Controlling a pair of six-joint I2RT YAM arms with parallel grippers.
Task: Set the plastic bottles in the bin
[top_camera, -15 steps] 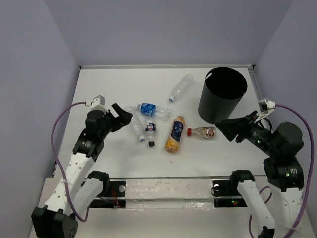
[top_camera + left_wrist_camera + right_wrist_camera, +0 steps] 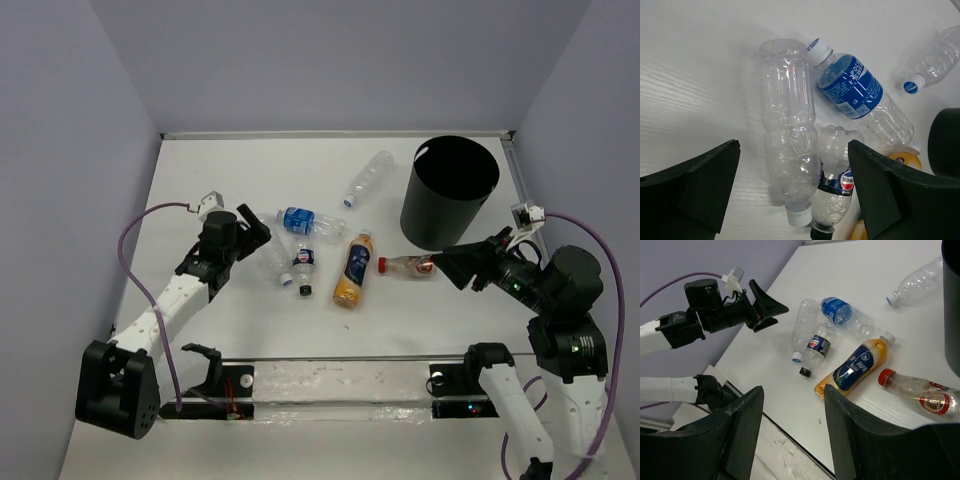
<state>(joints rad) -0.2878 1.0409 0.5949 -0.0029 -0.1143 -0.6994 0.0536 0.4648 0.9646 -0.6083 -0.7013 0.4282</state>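
Observation:
Six plastic bottles lie on the white table. A clear one (image 2: 272, 255) (image 2: 790, 120), a blue-labelled one (image 2: 305, 221) (image 2: 857, 92) and a small dark-capped one (image 2: 303, 268) (image 2: 837, 187) lie bunched together. The orange-juice bottle (image 2: 353, 270) (image 2: 855, 369) and the red-capped bottle (image 2: 408, 266) (image 2: 920, 392) lie to their right. Another clear bottle (image 2: 366, 178) lies farther back. The black bin (image 2: 450, 190) stands upright at the back right. My left gripper (image 2: 250, 232) (image 2: 792, 200) is open and empty, just left of the clear bottle. My right gripper (image 2: 455, 265) (image 2: 792, 440) is open and empty, right of the red-capped bottle.
Lilac walls enclose the table on the left, back and right. The table's near edge (image 2: 790, 427) runs under the right gripper in the right wrist view. The left arm's purple cable (image 2: 140, 225) loops over the table's left side.
My left arm has stretched forward and right, bringing its open gripper closer to the bunched bottles. My right gripper has stayed beside the red-capped bottle. No bottle has moved.

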